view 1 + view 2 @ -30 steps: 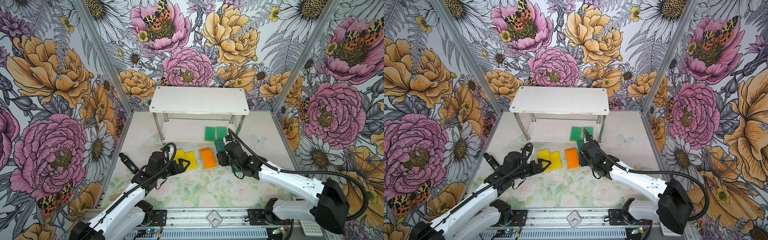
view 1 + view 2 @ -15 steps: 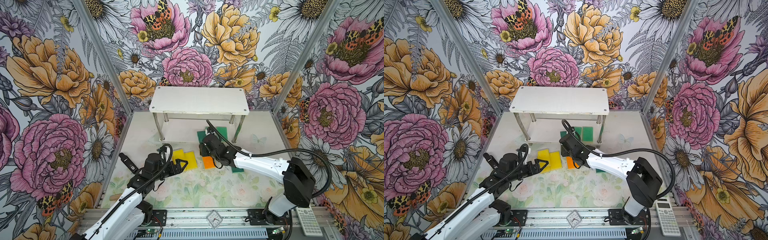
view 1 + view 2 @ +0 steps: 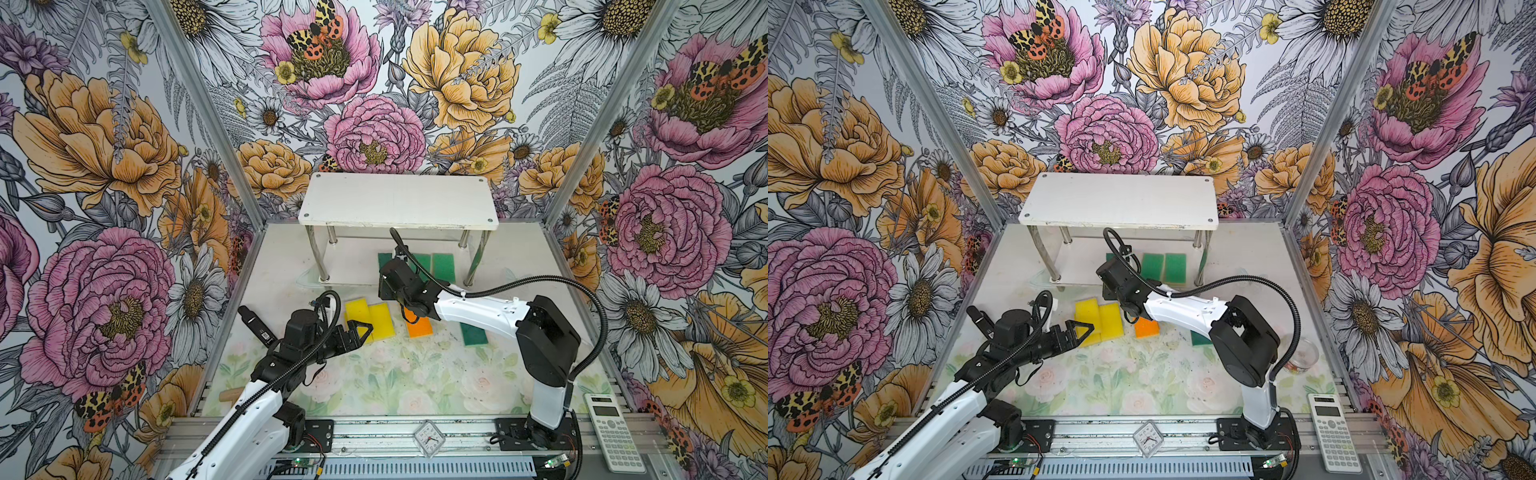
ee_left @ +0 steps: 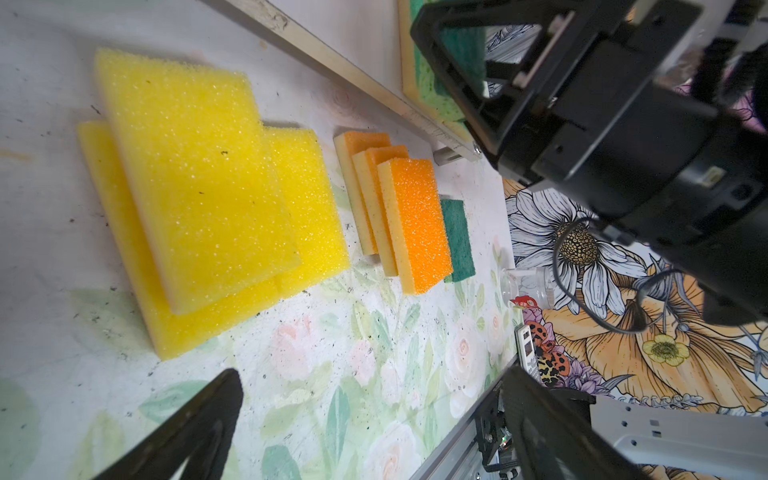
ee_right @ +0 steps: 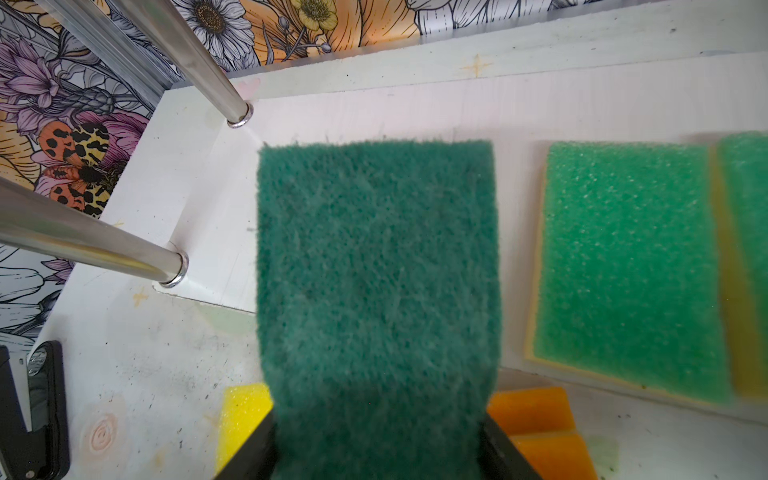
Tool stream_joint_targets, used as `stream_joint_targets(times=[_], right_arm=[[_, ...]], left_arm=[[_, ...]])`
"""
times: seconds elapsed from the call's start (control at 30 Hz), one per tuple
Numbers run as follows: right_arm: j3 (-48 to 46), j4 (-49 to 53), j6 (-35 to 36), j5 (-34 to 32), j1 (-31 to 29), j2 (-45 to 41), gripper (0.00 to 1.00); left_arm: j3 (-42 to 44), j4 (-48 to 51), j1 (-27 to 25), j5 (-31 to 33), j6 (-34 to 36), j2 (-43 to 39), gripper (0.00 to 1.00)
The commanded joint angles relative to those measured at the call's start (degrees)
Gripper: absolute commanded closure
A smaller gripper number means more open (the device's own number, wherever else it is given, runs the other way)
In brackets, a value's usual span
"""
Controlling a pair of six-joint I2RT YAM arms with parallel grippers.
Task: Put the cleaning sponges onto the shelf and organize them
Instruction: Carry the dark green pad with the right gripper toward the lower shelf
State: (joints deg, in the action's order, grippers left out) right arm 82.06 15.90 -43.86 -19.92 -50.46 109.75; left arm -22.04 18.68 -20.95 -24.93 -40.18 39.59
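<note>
Flowered wallpaper (image 3: 124,145) is enclosing a pale tabletop (image 3: 374,382), and the shelf (image 3: 399,199) is standing at its back, with the top board (image 3: 1121,199) bare. The job is being judged as barely under way.

Two light green sponges (image 5: 627,257) are lying flat, side by side, on the lower board (image 5: 374,112). A dark green sponge (image 5: 378,257) is being gripped at its near end by the right tool (image 5: 378,453), whose jaws are partly closed against the sponge's two long edges. It is being held out over the front edge of that lower board, just beside the light green pair. Whether it is touching the board cannot be told.

The rest is waiting on the tabletop in front of the shelf:
- three overlapping yellow sponges (image 4: 187,178);
- three overlapping orange sponges (image 4: 415,220);
- another dark green sponge (image 3: 473,334) beyond the orange ones.

The left tool (image 3: 361,330) is being held wide open and empty, just beside the yellow pile. Once the held sponge is set down, seven are being left to move.
</note>
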Motion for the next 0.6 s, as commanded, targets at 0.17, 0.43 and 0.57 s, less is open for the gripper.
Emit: stream_joint_targets(times=[0.17,0.43,0.57], right_arm=[[6.1,-0.9,-1.6,-1.5,0.0,5.3,0.38],[5.9,-0.5,-2.1,-2.9,1.5,6.8,0.38],[6.0,-0.5,-1.7,-3.2,2.4,7.3,0.38]], left_arm=[[0.7,0.0,0.9,-1.7,0.0,-0.4,0.01],[0.8,-0.2,0.9,-1.8,0.0,-0.4,0.01],[0.7,-0.3,0.8,-1.6,0.0,-0.5,0.01]])
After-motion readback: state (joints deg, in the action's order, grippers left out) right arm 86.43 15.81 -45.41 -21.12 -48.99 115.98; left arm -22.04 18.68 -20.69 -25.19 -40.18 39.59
